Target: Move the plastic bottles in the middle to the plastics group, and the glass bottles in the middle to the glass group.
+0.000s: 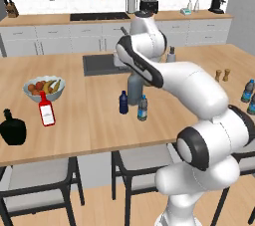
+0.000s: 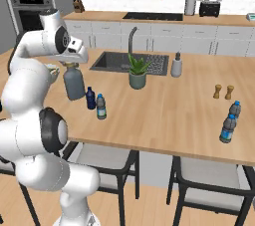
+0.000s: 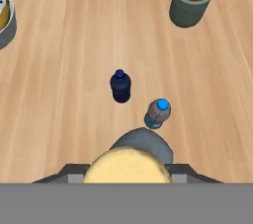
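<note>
One gripper [image 2: 71, 63] holds the dark grey glass bottle [image 2: 74, 83] with the tan cork top; from the hand view the cork [image 3: 127, 168] sits between the fingers. The top-down grasp is by the short neck, with the carry to the glass group judged the step in hand.

The bottle hangs in the gripper above the wooden counter [image 1: 99, 115], mid-island. Just beside it stand the dark navy bottle [image 1: 123, 102] and the pale-blue water bottle [image 1: 143, 108], both upright and apart from each other.

The glass group lies well to the left: red bottle [image 1: 46, 110] and squat black bottle [image 1: 12, 128], near the counter's front edge. The plastics group [image 2: 230, 122] stands well to the right.

Containers: a fruit bowl [image 1: 44, 88] holding mixed fruit; a grey pot [image 2: 137, 79] holding a green plant, beside the sink [image 2: 117, 62].
</note>
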Available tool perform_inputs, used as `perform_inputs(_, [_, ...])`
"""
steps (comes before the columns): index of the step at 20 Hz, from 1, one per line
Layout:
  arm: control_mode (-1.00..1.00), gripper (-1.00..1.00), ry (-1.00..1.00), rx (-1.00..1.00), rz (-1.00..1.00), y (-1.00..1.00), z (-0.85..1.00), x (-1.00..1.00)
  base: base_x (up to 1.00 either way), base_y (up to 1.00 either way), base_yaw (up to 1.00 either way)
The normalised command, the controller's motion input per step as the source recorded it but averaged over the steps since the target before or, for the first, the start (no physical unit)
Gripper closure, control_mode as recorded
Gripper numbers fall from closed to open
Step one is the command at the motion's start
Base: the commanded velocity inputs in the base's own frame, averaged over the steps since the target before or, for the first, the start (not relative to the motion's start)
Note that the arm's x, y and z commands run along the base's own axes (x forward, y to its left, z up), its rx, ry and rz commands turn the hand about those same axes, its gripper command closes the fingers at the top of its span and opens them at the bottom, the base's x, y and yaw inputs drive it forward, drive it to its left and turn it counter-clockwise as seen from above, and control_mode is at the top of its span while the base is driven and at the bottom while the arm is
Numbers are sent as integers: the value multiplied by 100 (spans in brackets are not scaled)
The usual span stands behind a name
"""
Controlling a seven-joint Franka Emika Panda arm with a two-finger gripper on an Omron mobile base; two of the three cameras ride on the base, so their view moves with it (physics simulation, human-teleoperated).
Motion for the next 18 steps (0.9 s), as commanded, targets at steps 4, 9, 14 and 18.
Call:
perform_inputs(4, [-100,100,0,0,14,100,0,0,0,0,0])
perform_inputs(9, [-100,100,0,0,21,97,0,0,0,0,0])
perform_inputs(14, [-100,100,0,0,23,88,0,0,0,0,0])
perform_inputs(18, [-100,100,0,0,20,78,-26,0,0,0,0])
